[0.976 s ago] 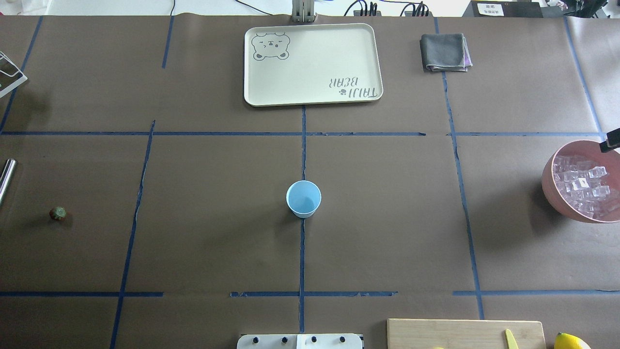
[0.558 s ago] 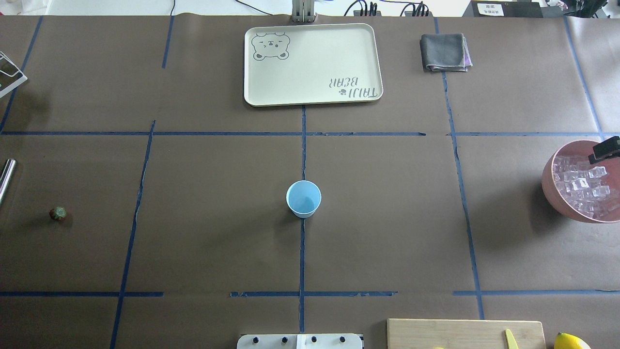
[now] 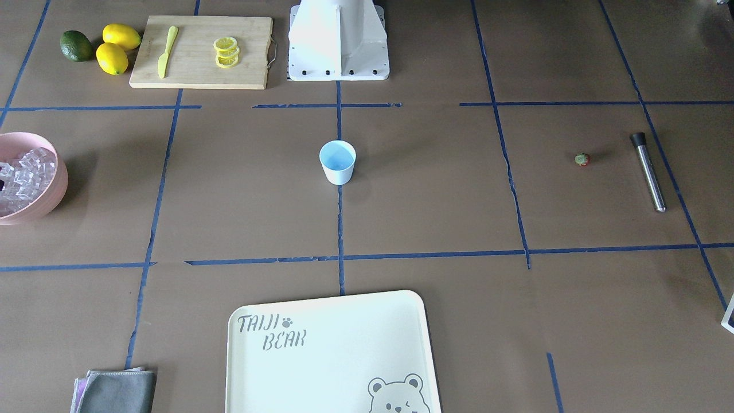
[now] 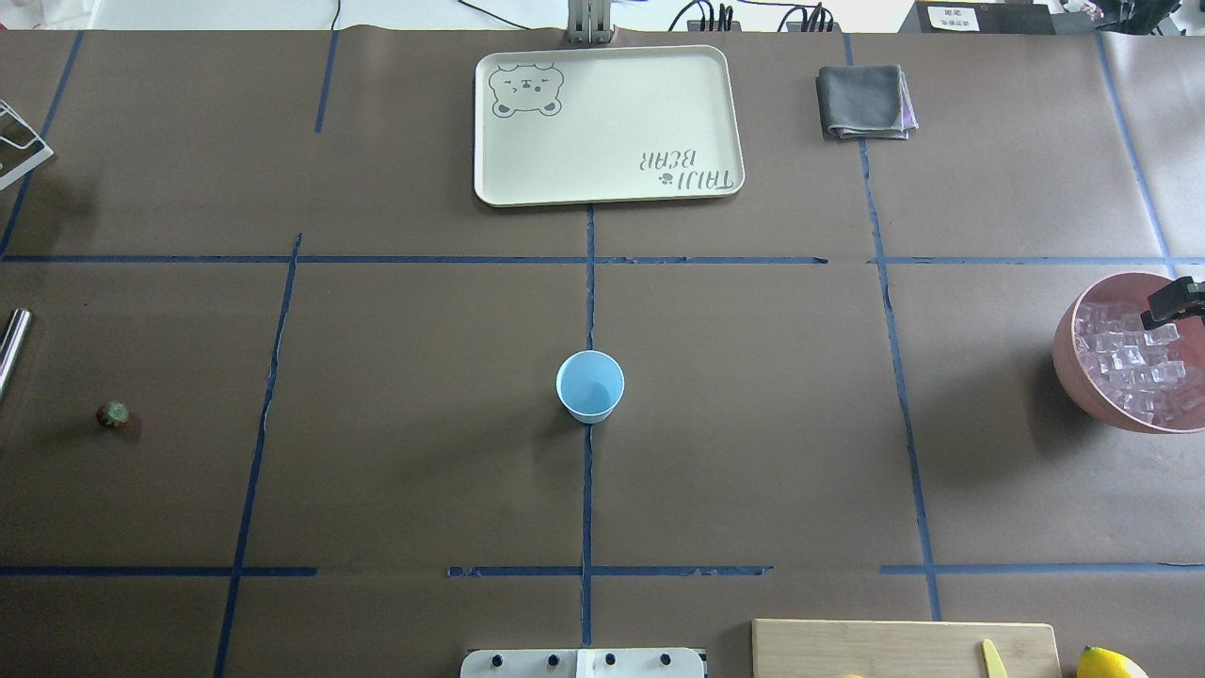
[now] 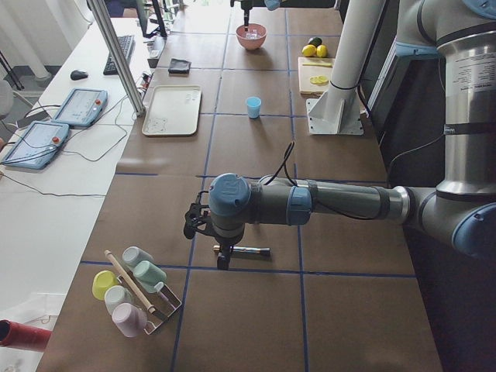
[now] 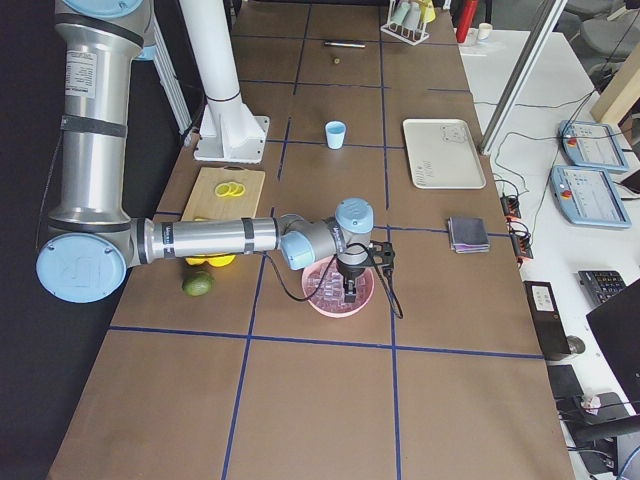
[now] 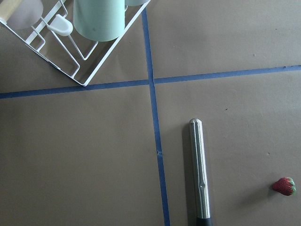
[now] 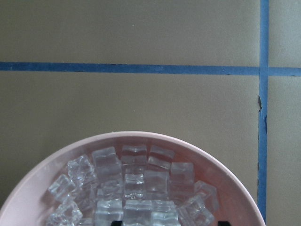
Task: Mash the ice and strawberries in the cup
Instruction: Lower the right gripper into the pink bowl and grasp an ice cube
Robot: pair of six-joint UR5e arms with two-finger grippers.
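Note:
The light-blue cup (image 4: 590,386) stands upright at the table's middle and looks empty; it also shows in the front view (image 3: 338,162). The ice (image 4: 1134,363) fills the pink bowl (image 4: 1068,353) at the right edge. My right gripper (image 4: 1172,303) hangs over the bowl, just above the ice (image 8: 136,188). Its fingertips (image 8: 117,222) barely show in the wrist view, spread apart and open. The tiny strawberry (image 4: 114,414) lies far left, beside a steel muddler (image 7: 200,174). My left gripper (image 5: 223,260) hovers over the muddler; I cannot tell if it is open or shut.
A cream tray (image 4: 715,113) and a grey cloth (image 4: 864,102) lie at the far side. A cutting board (image 3: 189,69) with lemon slices and a yellow knife, two lemons (image 3: 114,49) and an avocado (image 3: 75,46) sit near the base. A cup rack (image 7: 84,56) stands far left.
My right gripper has moved in from the right edge and come lower over the ice bowl. The cup, the strawberry and the muddler have not moved.

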